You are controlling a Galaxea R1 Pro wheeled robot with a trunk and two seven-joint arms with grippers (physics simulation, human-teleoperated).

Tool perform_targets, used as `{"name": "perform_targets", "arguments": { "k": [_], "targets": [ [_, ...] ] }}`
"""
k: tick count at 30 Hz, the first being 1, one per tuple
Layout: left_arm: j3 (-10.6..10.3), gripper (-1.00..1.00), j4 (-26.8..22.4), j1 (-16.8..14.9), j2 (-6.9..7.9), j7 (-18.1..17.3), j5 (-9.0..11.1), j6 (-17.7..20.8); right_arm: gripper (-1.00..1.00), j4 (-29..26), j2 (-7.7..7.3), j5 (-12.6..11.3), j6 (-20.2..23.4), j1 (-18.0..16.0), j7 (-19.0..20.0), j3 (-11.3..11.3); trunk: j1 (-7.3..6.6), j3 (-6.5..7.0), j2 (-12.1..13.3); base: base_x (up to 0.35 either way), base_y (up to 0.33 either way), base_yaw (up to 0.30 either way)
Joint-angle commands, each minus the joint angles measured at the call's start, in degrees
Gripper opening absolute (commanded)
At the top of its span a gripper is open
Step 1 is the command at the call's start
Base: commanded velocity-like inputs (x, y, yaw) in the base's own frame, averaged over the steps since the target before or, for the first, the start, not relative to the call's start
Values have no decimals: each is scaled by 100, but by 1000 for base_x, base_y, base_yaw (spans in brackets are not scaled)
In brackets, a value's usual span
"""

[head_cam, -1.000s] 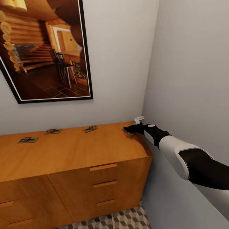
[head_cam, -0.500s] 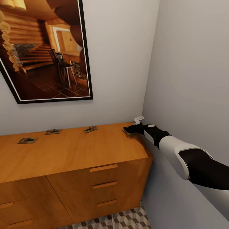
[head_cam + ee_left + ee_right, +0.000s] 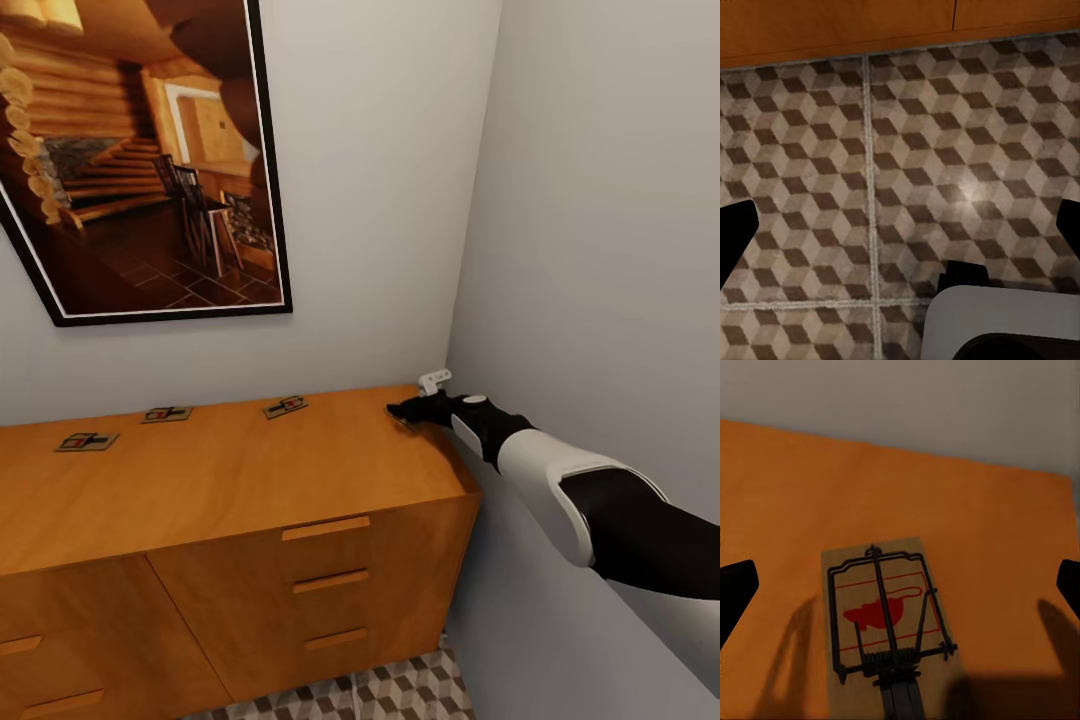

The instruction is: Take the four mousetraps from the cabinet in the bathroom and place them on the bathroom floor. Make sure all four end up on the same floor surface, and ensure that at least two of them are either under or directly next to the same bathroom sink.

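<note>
Right gripper [image 3: 403, 409], jaws wide, sits at the cabinet's [image 3: 230, 480] right end over a mousetrap [image 3: 886, 619]; I'd pinch that light, stiff board's long edges, avoiding the wire.

The right gripper [image 3: 403, 410] covers most of the nearest mousetrap [image 3: 399, 418]; its near end is cut off in the wrist view.

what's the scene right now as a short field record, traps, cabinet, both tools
mousetraps: four on the cabinet top; three in a row at
fourth trap: at the right end, between the right tool's fingers
right tool: open, low over that trap
left tool: open, facing the bathroom floor
floor: no trap seen there
</note>
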Motion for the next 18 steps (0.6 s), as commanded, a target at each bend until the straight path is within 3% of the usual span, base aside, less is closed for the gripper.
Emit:
{"name": "perform_targets", "arguments": {
  "k": [1, 18],
  "targets": [
    [3, 100, -4, 1, 1, 1, 7, -11, 100, -4, 3, 7, 27, 0, 11, 15, 0, -5, -3, 0, 0, 0],
    [4, 100, -4, 1, 3, 1, 6, -11, 100, 77, 3, 6, -3, 9, 11, 15, 0, -5, -3, 0, 0, 0]
  ]
}}
